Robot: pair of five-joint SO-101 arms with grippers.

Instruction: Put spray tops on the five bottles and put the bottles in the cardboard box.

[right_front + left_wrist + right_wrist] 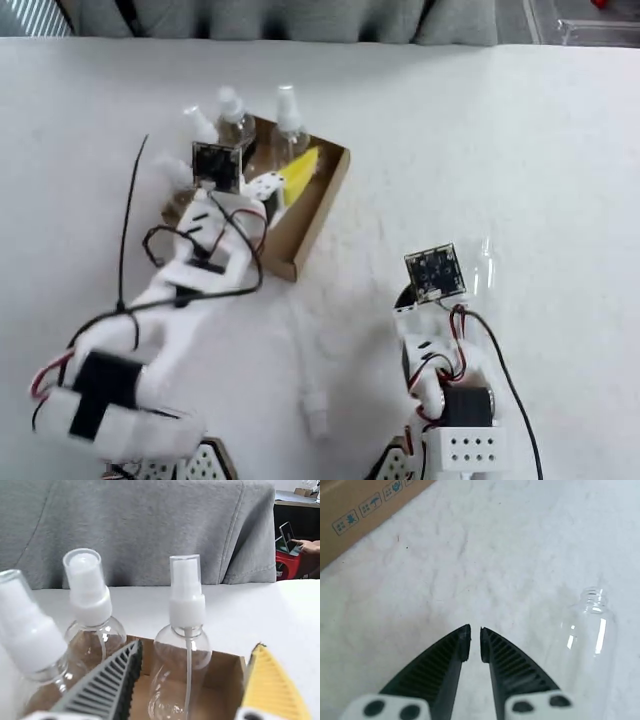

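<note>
Three capped bottles (182, 650) stand at the cardboard box (318, 200) beyond the spread, empty left jaws; next, probably, the nearly closed right jaws must widen to take the uncapped bottle (590, 635) on the bench (500, 130).

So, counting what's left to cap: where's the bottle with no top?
In the high view the open bottle is on the table beside the right end effector, right of the cardboard box.

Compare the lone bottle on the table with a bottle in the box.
The lone bottle has a bare open neck; the boxed bottle wears a white spray top. The lone bottle sits on the table; the boxed bottle stands in the cardboard box. Both are clear.
</note>
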